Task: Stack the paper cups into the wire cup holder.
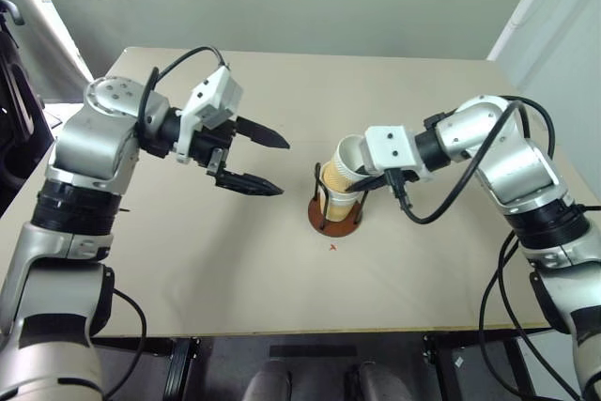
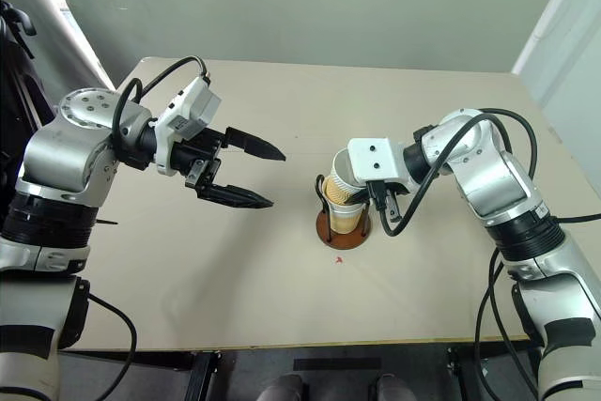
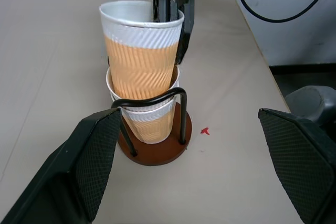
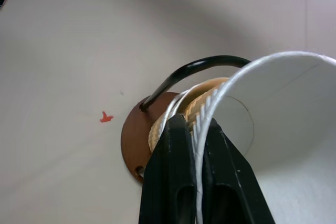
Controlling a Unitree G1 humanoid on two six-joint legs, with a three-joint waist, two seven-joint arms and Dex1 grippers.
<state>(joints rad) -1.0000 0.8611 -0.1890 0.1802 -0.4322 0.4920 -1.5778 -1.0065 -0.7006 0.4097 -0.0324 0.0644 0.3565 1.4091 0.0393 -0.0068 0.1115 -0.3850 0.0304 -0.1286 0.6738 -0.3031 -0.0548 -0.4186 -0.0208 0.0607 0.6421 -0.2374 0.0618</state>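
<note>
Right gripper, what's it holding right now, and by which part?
The right gripper pinches the top paper cup by its rim wall, one finger inside, one outside, over the wire cup holder.

Open table all round; the only obstacle stands mid-table.

The holder (image 1: pixel 335 216) with its stacked cups (image 1: pixel 342 178) stands at the middle of the table (image 1: pixel 188 279). The right gripper (image 3: pixel 173 11) pinches the top cup's rim, blocking the stack's right side and top. The left gripper (image 1: pixel 268 164) hangs wide-jawed, well apart, with bare table between it and the stack. A small red mark (image 1: pixel 332 248) lies flat near the base.
</note>
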